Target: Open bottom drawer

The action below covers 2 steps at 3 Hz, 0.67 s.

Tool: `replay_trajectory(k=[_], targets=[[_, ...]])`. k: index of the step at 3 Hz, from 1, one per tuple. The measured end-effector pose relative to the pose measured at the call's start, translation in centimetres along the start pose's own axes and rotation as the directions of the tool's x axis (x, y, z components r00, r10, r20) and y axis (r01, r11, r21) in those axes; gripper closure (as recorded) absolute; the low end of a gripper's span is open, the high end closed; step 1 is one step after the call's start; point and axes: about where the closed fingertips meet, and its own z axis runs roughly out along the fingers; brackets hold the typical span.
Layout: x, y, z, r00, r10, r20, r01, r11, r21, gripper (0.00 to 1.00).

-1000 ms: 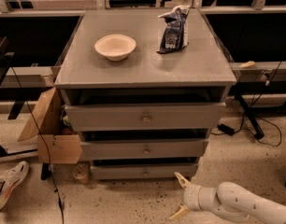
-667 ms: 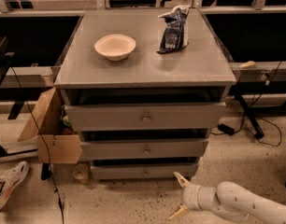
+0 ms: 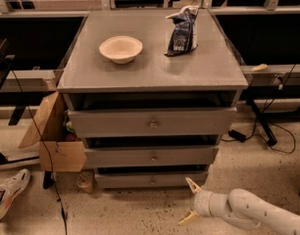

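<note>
A grey cabinet [image 3: 150, 67] holds three stacked drawers. The bottom drawer [image 3: 151, 180] is the narrowest and thinnest, sitting just above the floor with a small brass knob [image 3: 152, 182] at its centre; it looks closed or nearly so. My gripper [image 3: 190, 201] comes in from the lower right on a white arm, low over the floor. Its two pale fingers are spread open and hold nothing. The upper fingertip [image 3: 190, 183] overlaps the drawer front near its right end, to the right of the knob.
On the cabinet top sit a cream bowl [image 3: 120, 48] and a dark snack bag [image 3: 182, 31]. An open cardboard box [image 3: 54, 141] stands at the cabinet's left, a shoe [image 3: 8, 192] on the floor beyond it. Cables and a black stand [image 3: 260, 126] lie at right.
</note>
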Motion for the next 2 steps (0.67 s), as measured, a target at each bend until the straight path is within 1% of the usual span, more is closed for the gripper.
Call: replay_trajectory(k=[1,2], targets=[[3.3,-2.2,2.5,0.998,0.056,-0.011,-0.056,0.9983,-0.016,0.0],[7.2,-4.8,5.5,0.99,0.12,-0.068,-0.121,0.9924,-0.019,0.0]])
